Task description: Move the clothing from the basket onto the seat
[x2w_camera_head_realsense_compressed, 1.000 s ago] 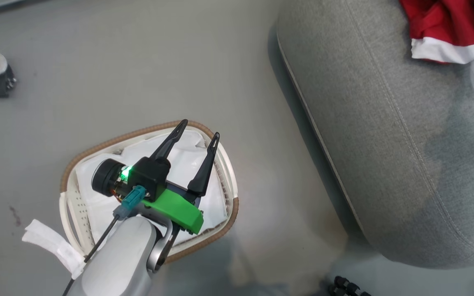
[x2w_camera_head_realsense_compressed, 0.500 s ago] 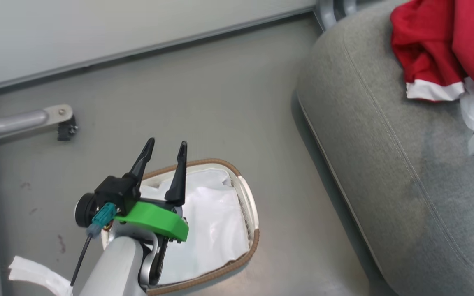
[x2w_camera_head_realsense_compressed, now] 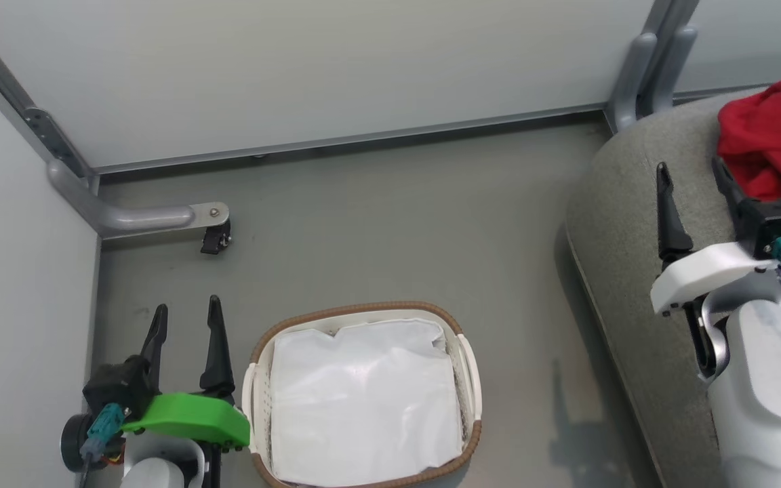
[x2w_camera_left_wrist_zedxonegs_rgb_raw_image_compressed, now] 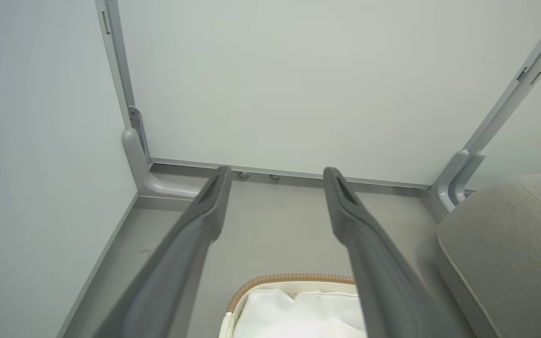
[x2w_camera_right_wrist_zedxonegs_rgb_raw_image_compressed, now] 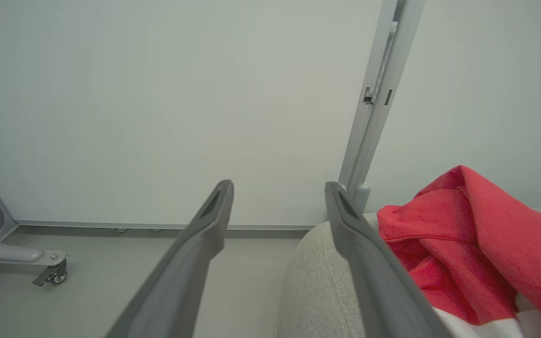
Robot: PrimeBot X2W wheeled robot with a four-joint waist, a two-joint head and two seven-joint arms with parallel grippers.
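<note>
Head view, looking down at a grey floor [x2w_camera_head_realsense_compressed: 390, 203] in a corner of pale wall panels [x2w_camera_head_realsense_compressed: 336, 61]. The basket [x2w_camera_head_realsense_compressed: 363, 309] stands on the floor near the bottom edge, and a white liner sheet [x2w_camera_head_realsense_compressed: 363, 400] covers its inside. Just beside the basket's left handle is the left gripper [x2w_camera_head_realsense_compressed: 186, 305], fingers pointing up the picture; its jaws are spread apart, with bare floor showing in the gap. On the right side is the seat [x2w_camera_head_realsense_compressed: 621, 224], well apart from the basket across a strip of floor. The clothing [x2w_camera_head_realsense_compressed: 773, 135] lies bunched on the seat at the upper right. The right gripper [x2w_camera_head_realsense_compressed: 689, 164] hangs over the seat, its jaws likewise parted and gripping nothing, with grey cushion showing between them. Its outer finger lies against the edge of the red fabric in this view; whether it touches cannot be told. A grey metal leg with a small black caster [x2w_camera_head_realsense_compressed: 214, 238] rests on the floor near the left wall. In the right wrist view the clothing sits to the right of the fingers, a white band at its lower edge.
</note>
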